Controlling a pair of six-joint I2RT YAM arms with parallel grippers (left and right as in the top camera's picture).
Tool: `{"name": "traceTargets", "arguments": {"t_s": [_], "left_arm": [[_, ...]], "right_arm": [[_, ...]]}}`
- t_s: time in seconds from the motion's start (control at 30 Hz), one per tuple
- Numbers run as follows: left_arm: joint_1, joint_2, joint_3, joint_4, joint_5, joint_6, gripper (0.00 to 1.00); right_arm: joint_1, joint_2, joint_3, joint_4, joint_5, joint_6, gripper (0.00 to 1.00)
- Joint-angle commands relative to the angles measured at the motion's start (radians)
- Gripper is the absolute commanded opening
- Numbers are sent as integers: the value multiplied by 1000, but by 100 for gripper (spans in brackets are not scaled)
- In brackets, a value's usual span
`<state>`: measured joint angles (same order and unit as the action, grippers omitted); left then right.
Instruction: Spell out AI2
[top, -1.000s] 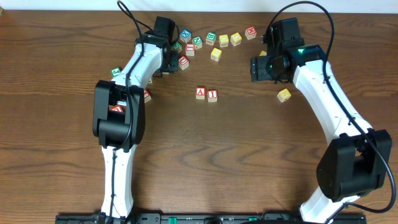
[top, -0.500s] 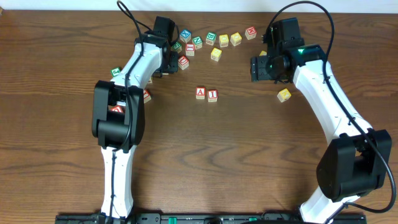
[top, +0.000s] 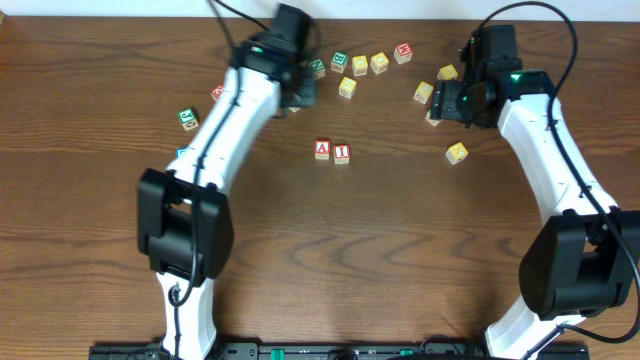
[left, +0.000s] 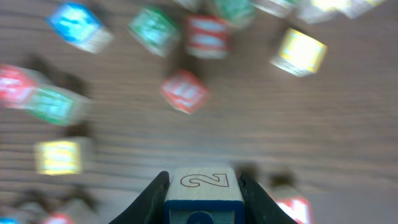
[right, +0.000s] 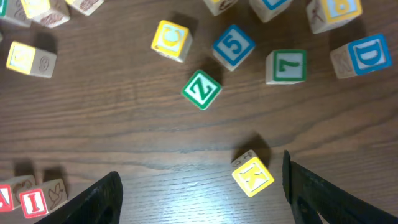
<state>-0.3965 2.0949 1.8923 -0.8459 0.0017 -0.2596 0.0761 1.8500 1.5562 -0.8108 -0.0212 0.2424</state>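
Left tool (left: 203, 182): clenched on 2 block (left: 203, 191), beyond A block (top: 322, 149). Right tool (right: 200, 186): spread, empty, right of A block.

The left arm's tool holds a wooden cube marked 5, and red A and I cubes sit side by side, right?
Not quite: the left wrist view shows the blue-printed wooden cube in the left tool marked 2, not 5. The red-lettered wooden A cube and I cube do sit side by side.
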Motion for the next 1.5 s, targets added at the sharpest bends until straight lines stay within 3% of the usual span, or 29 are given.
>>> {"name": "traceTargets", "arguments": {"t_s": [0.0, 0.3, 0.43, 0.67, 0.93, 1.47], "left_arm": [[-72, 11, 10, -26, 36, -103, 29], [-260, 11, -41, -1, 34, -128, 29], [-301, 11, -107, 40, -23, -209, 29], [-314, 11, -233, 202, -26, -274, 29], [-314, 31, -296, 350, -138, -325, 29], [-314, 78, -322, 388, -148, -325, 29]], "right_arm": [[-24, -32, 1, -2, -33, 27, 78], [-53, -32, 1, -37, -38, 11, 79], [-62, -32, 1, -64, -38, -5, 79], [-63, -32, 1, -91, -37, -34, 79], [-64, -32, 1, -103, -37, -35, 79], [-64, -32, 1, -119, -30, -50, 80]]}}
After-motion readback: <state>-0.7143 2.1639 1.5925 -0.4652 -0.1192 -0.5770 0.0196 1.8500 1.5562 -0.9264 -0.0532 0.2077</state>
